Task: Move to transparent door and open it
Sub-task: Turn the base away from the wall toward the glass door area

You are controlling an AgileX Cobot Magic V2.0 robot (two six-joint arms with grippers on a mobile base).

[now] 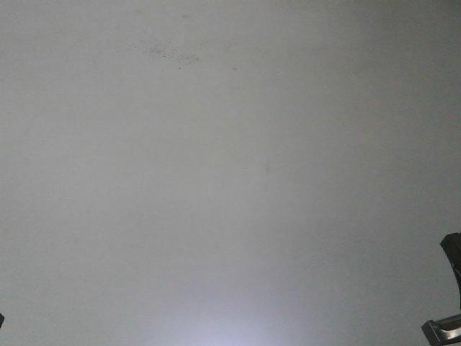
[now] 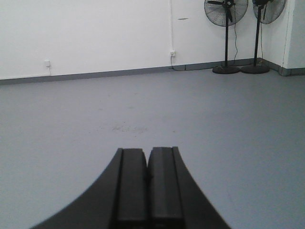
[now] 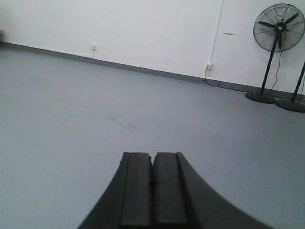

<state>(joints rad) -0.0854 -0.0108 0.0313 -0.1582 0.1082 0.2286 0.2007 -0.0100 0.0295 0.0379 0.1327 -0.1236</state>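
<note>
Legible texts, labels, brands, numbers, signs: none. White wall (image 2: 95, 33), pedestal fans (image 2: 226, 12) beside it, grey floor (image 2: 143, 109): unmarked.

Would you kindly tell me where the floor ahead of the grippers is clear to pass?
The grey floor lies bare from the left gripper and right gripper, both shut, out to the white wall. Only the far right corner is crowded, where two pedestal fans stand side by side.
</note>
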